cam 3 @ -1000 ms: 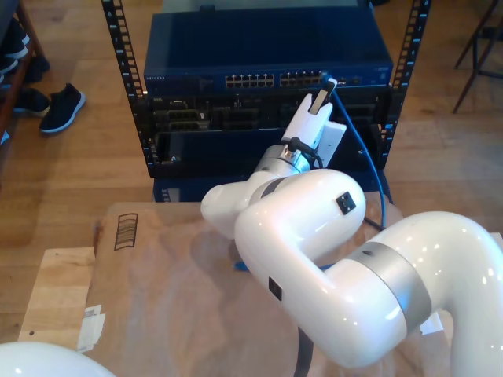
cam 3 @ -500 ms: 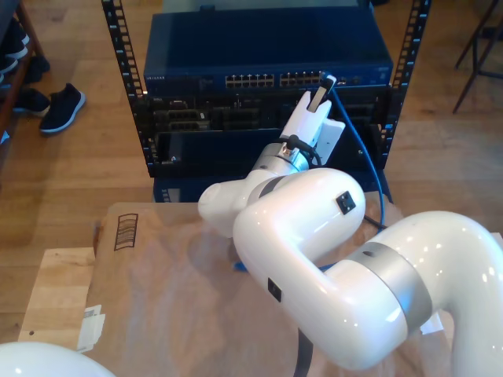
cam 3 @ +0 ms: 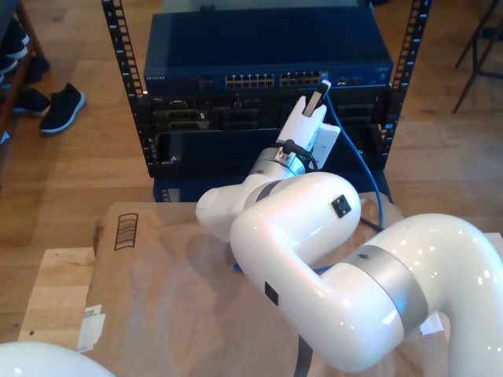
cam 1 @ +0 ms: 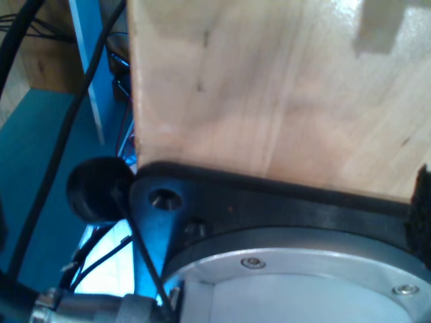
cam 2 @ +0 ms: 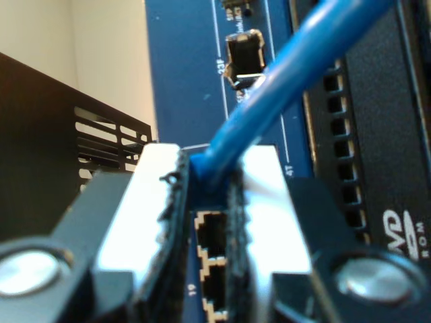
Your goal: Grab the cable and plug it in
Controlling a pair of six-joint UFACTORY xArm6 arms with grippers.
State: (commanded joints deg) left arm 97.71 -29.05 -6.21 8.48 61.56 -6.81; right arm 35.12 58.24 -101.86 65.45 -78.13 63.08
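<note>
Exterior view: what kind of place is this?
Probably a lab or workshop test bench, not a real server room: an open rack holding a blue network switch stands on a wood floor, shoes nearby, and my second gripper holds the blue cable.

My second gripper (cam 2: 210,202) hid the plug end of the cable (cam 2: 283,87), so whether it sat in a port of the switch (cam 3: 267,55) could not be told. In the exterior view the arm (cam 3: 314,259) covered the cable's lower run, and the port labels were too small to read. My first gripper (cam 1: 283,269) was blurred against a wooden board (cam 1: 269,87); its jaws could not be made out.
</note>
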